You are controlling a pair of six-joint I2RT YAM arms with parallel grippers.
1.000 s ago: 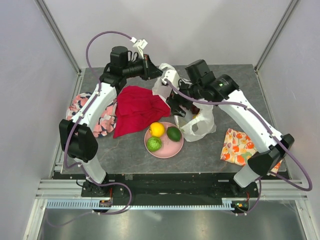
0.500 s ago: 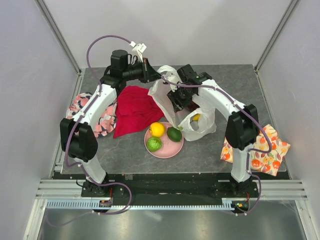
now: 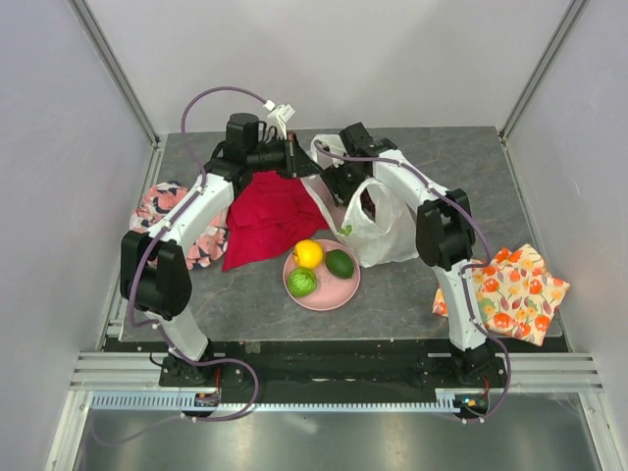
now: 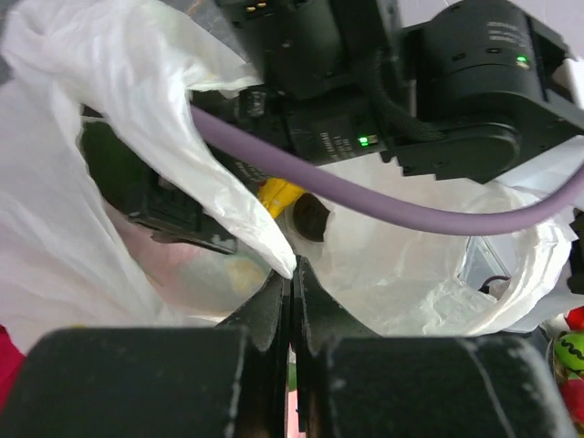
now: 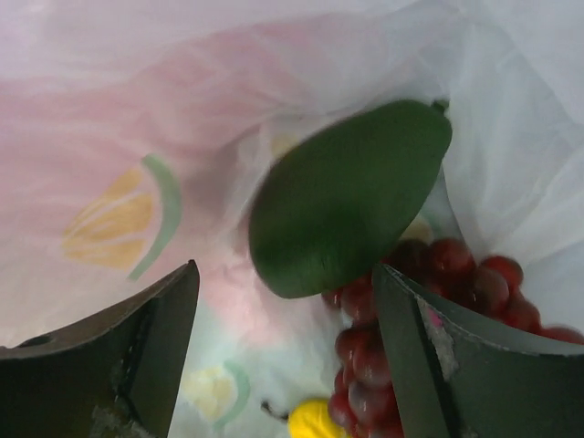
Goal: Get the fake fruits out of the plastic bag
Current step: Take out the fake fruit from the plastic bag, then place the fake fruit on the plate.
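The white plastic bag (image 3: 385, 228) stands open behind the pink plate (image 3: 324, 292). My left gripper (image 3: 297, 159) is shut on the bag's left rim (image 4: 265, 239) and holds it up. My right gripper (image 3: 355, 188) reaches down into the bag's mouth, jaws open and empty. In the right wrist view a dark green avocado (image 5: 351, 196) lies between and just beyond the fingers (image 5: 164, 319), with the dark red grape bunch (image 5: 438, 292) and a yellow pear (image 5: 315, 422) beside it. A yellow citrus (image 3: 308, 253), a lime (image 3: 302, 283) and another avocado (image 3: 340, 263) lie on the plate.
A red cloth (image 3: 267, 211) lies left of the bag, under my left arm. A floral cloth (image 3: 162, 208) lies at the far left. An orange fruit-printed cloth (image 3: 518, 289) lies at the right by my right arm's base.
My right arm has swung back and left and pushed its gripper down into the bag. The bag now stands taller and more open. My left gripper has sunk slightly, holding the rim.
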